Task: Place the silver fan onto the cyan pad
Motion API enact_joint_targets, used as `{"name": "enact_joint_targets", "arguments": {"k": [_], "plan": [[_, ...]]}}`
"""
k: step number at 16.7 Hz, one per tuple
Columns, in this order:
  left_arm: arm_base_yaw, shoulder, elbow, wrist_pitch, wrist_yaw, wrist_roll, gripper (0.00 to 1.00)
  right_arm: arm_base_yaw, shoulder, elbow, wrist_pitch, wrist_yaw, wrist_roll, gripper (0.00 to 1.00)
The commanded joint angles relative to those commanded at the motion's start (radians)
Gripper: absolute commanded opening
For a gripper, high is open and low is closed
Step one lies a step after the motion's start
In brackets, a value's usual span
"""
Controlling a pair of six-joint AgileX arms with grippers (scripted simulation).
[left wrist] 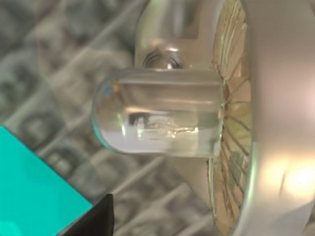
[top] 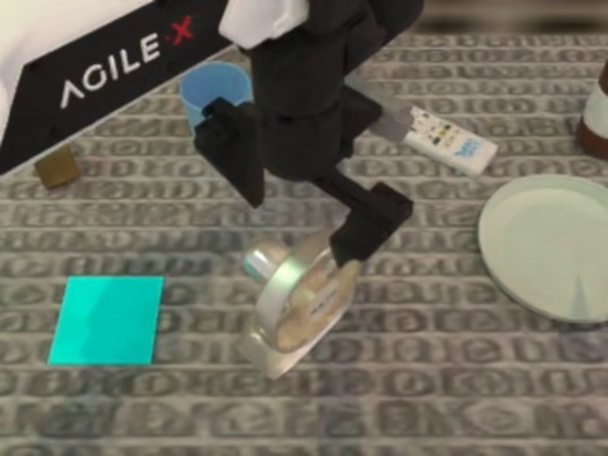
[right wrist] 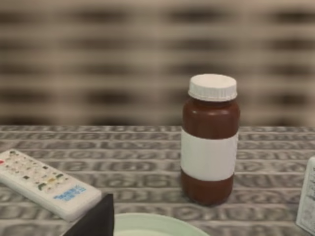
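The silver fan (top: 299,302) stands on the middle of the table, its beige face turned up and to the right and its short stub (top: 258,261) to the left. My left gripper (top: 302,228) reaches down from above and is open above the silver fan, one dark finger (top: 372,223) clear of the rim. In the left wrist view the fan (left wrist: 275,147) and its clear stub (left wrist: 157,113) fill the picture. The cyan pad (top: 106,320) lies flat at the left, apart from the fan; its corner (left wrist: 29,196) shows below. My right gripper is outside the top view; one finger (right wrist: 96,219) shows.
A blue cup (top: 217,93) stands behind the left arm. A white remote (top: 451,142), a pale green plate (top: 551,247) and a brown bottle (right wrist: 210,140) occupy the right side. A small brown block (top: 57,168) sits at the far left.
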Motion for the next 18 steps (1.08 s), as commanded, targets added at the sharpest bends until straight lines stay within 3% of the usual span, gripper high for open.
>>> {"name": "enact_joint_targets", "arguments": {"k": [6,11,18], "plan": [[-0.001,-0.013,-0.183,0.166,0.0,0.0,1.0,0.0,0.0,0.0,0.0,0.0,0.0,1.0],[-0.001,-0.014,-0.204,0.188,0.0,0.0,1.0,0.0,0.0,0.0,0.0,0.0,0.0,1.0],[-0.001,-0.014,-0.204,0.188,0.0,0.0,0.47,0.0,0.0,0.0,0.0,0.0,0.0,1.0]]}}
